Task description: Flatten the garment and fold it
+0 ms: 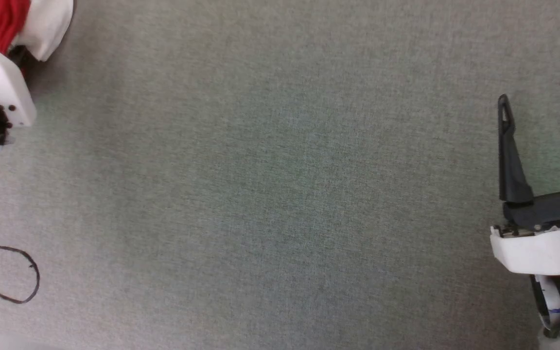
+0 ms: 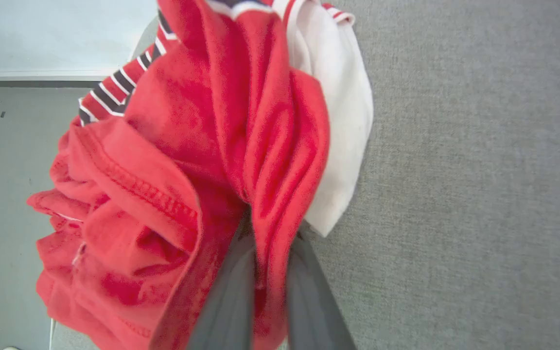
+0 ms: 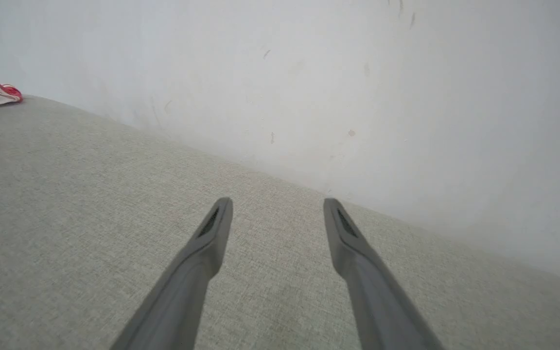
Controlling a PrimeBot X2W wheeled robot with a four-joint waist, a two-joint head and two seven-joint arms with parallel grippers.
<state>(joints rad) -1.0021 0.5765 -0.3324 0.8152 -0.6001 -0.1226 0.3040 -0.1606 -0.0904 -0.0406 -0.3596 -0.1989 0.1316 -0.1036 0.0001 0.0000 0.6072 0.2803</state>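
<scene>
Left wrist view puts our left tool (image 2: 271,243) nearest, fingers pinched shut on a red fold of the garment (image 2: 187,160), bunched at the far left edge of the bench (image 1: 280,175). Our right tool (image 1: 536,92) hovers wide open and empty by the right edge. We judge the garment should be drawn low and slowly towards mid-bench, so it spreads rather than lumps

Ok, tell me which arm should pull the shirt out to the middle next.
Left. The left fingers are shut on the garment, bunched at the table edge. The right fingers are open, holding nothing, far off across it.
</scene>
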